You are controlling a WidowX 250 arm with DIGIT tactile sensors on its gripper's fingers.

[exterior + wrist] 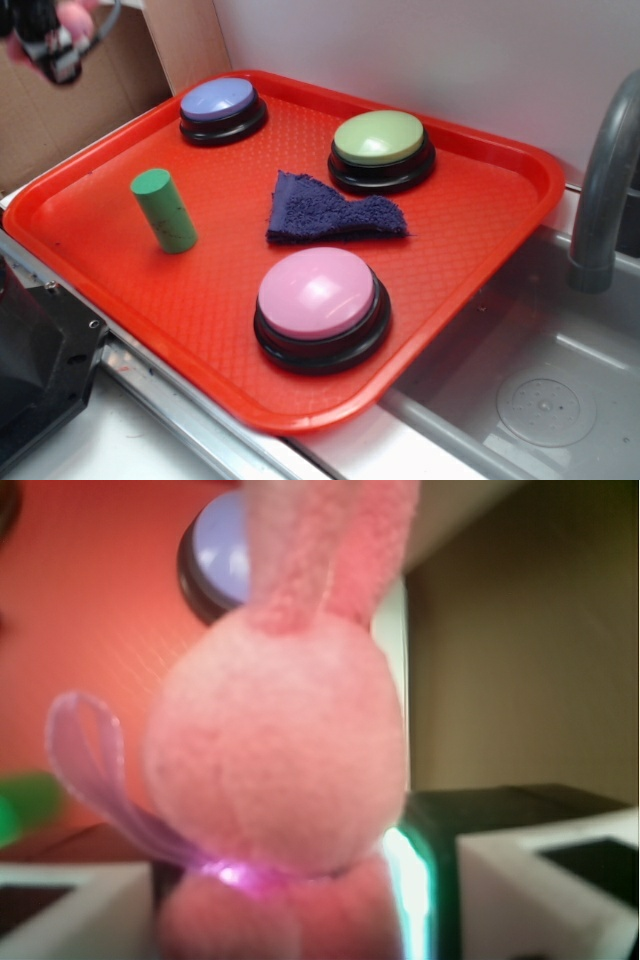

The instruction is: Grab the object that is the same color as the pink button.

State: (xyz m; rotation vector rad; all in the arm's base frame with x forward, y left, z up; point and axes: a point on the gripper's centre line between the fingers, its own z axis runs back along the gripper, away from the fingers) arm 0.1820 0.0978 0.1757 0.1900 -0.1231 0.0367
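Observation:
A pink plush bunny with two long ears and a pale ribbon loop fills the wrist view, pinched at its body between my gripper. In the exterior view the gripper hangs high at the top left corner, above and left of the tray, with a bit of the pink plush showing in it. The pink button, pale pink dome on a black base, stands at the near middle of the red tray, far from the gripper.
On the tray stand a purple-topped button at the back left, a green-topped button at the back, a green cylinder at the left and a dark blue cloth in the middle. A grey faucet and sink lie right; cardboard stands behind.

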